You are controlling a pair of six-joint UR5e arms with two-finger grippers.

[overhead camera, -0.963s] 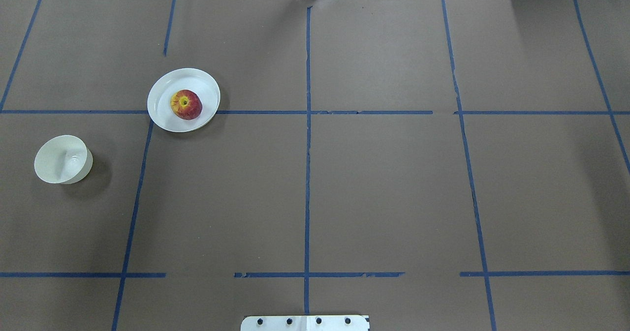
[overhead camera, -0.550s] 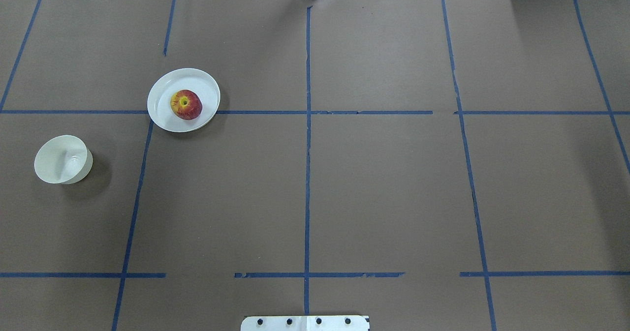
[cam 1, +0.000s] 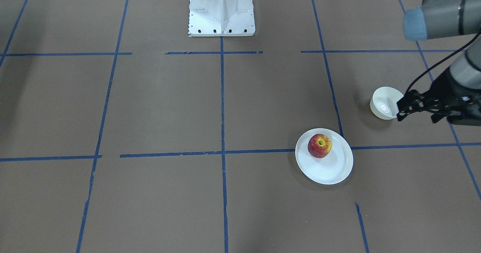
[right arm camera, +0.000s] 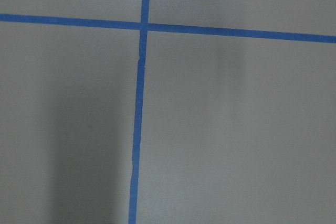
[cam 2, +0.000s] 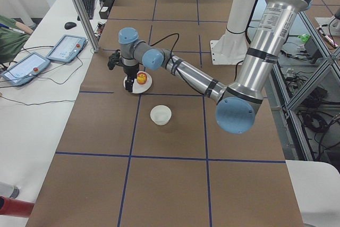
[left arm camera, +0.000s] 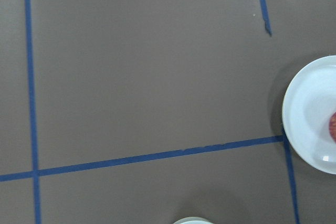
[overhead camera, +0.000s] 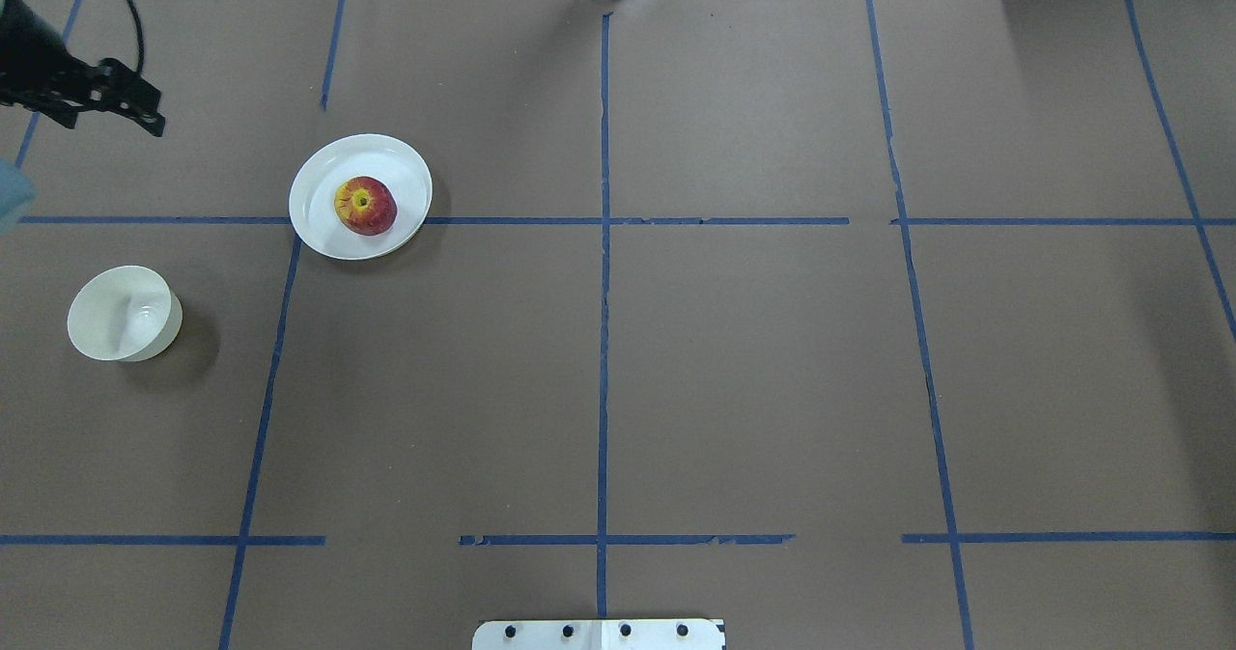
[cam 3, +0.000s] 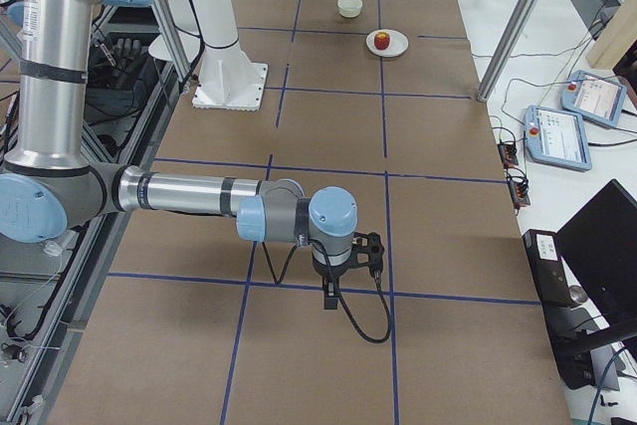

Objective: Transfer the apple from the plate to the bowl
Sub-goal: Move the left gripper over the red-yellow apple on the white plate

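Note:
The red apple [overhead camera: 365,206] with a yellow patch sits on the white plate [overhead camera: 391,162] at the left of the table. It also shows in the front view [cam 1: 319,146] on the plate [cam 1: 332,170]. The small white bowl [overhead camera: 124,312] stands empty, nearer the robot and further left. My left gripper [overhead camera: 108,121] is open and empty, above the table to the far left of the plate. In the front view it [cam 1: 418,118] hangs beside the bowl [cam 1: 383,104]. My right gripper [cam 3: 343,281] shows only in the right side view; it is empty, but I cannot tell whether it is open or closed.
Brown paper with blue tape lines covers the table. The robot's white pedestal [cam 1: 221,8] stands at the near middle edge. Teach pendants [cam 2: 66,48] lie on the white side table beyond the far edge, by an aluminium post [cam 2: 79,9].
My left arm and gripper have come into the overhead view at the upper left; before, no arm showed. The apple, plate and bowl have not moved.

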